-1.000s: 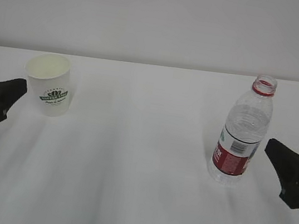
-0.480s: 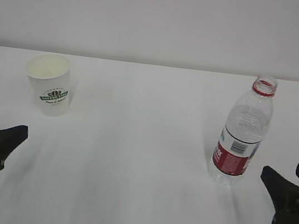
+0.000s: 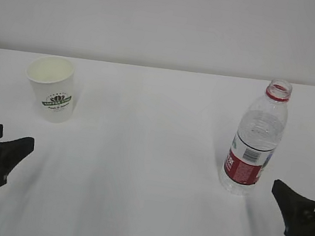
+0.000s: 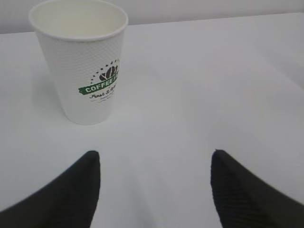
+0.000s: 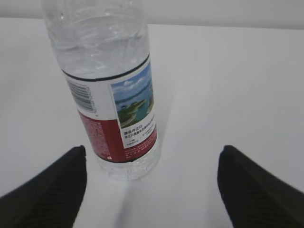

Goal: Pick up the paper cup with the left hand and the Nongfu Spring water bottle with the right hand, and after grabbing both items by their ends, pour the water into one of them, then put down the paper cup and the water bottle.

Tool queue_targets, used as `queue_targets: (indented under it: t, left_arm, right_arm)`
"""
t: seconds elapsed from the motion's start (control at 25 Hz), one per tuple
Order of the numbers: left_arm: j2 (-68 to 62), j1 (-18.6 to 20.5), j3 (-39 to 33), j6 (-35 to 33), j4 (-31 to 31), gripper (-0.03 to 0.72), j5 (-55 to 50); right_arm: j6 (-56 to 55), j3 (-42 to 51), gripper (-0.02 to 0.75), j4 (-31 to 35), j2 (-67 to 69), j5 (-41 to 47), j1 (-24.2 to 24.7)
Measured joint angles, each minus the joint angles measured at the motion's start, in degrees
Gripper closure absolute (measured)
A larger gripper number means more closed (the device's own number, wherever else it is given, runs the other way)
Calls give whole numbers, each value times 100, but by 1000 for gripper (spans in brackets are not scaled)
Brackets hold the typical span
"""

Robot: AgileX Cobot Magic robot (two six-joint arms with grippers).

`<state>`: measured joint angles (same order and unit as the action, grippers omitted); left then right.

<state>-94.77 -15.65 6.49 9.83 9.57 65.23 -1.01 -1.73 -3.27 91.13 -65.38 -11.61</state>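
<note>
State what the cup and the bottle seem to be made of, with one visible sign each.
Cup: probably paper, matte white; its wall shows a fine dimpled texture and a rolled rim. Bottle: clear plastic, glossy; see-through ribbed wall with a printed label.

Small white tapered paper cup [image 4: 85, 71]: dimpled matt wall, smooth cream inside. Tall clear ribbed plastic bottle [image 5: 107, 71]: glossy, with slick red-and-white printed label. White surface [image 3: 144, 169]: matt, smooth. My black left gripper [image 4: 154, 190] fingers [image 4: 71, 194]: matt, finely ribbed pads.
</note>
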Motion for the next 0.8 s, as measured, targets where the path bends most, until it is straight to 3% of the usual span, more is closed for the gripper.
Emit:
queue_targets:
  t: [0.8]
  left_arm:
    - [0,0,0,0,17,165,13]
  right_arm:
    - [-54,-1142,68,-859,1204,0,0]
